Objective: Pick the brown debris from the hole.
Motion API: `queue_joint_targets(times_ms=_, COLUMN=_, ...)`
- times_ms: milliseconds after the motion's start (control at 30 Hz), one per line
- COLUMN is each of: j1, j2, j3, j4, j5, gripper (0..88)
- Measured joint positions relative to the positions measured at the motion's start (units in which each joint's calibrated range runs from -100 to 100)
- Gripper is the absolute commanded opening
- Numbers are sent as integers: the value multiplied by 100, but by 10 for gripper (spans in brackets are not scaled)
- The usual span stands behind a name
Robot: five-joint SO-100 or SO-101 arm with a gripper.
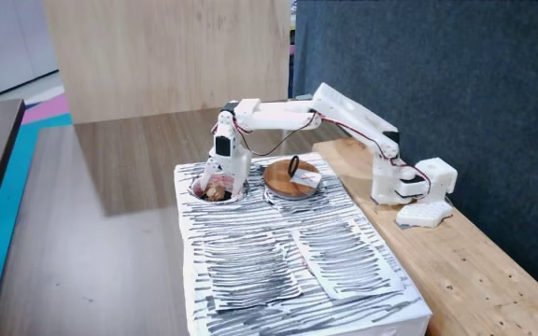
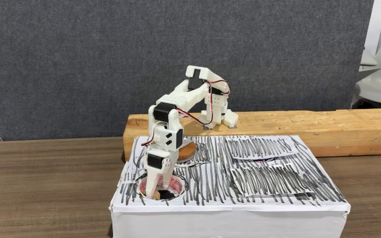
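Observation:
The white arm reaches down over the round hole [image 1: 233, 196] in the striped box top. My gripper [image 1: 216, 185] points straight down into the opening, also seen from the front [image 2: 158, 190]. The brown debris [image 1: 216, 193], a small lumpy tan ball, sits at the fingertips at rim level; from the front, the debris [image 2: 157, 195] shows as a tan spot just under the tapered fingers. The fingers are part open over it. The hole's inside below is hidden.
A flat wooden disc [image 1: 292, 179] with a black loop lies on the box just right of the hole; from the front, the disc [image 2: 188, 151] lies behind the arm. The arm's base [image 1: 395, 182] stands on a wooden beam [image 2: 296, 125]. The striped box top [image 1: 278, 252] extends toward the camera.

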Motion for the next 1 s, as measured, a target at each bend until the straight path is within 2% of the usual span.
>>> queue_joint_targets(times_ms=1000, j1=150, j2=244, j3=-126, j4=-26, j5=-16, gripper=282)
